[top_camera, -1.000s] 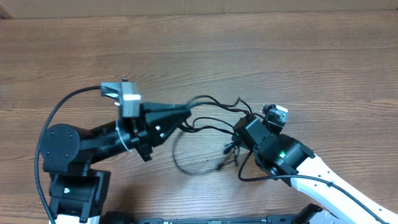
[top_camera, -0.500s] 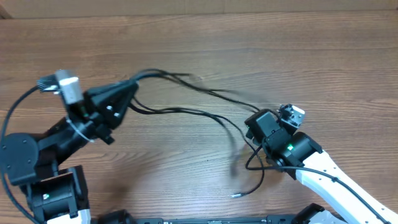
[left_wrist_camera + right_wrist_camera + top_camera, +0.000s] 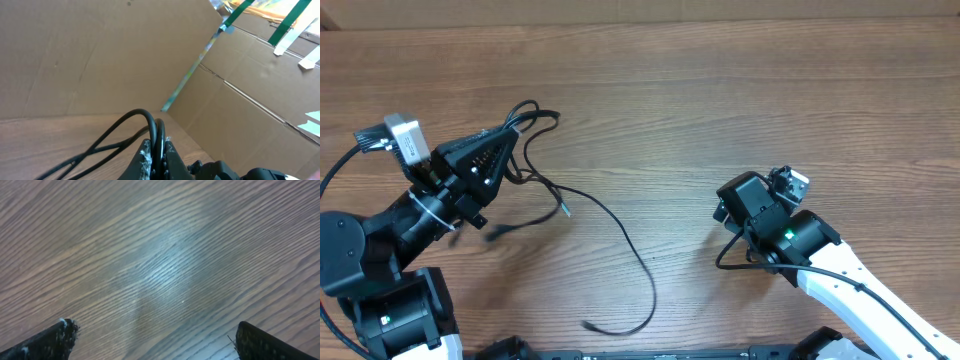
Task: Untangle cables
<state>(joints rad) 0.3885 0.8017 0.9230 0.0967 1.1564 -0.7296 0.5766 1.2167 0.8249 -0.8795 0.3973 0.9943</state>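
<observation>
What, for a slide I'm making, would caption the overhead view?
Left gripper shut on the cables, one strand trailing across the table; right gripper open and empty.

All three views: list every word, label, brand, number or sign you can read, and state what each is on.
No text can be read in any view.
Left wrist view: white paper slips and green tape on the cardboard, no legible print.
Overhead view: white block on the left arm, too small to tell any marking.
Right wrist view: bare wooden table, nothing written.
</observation>
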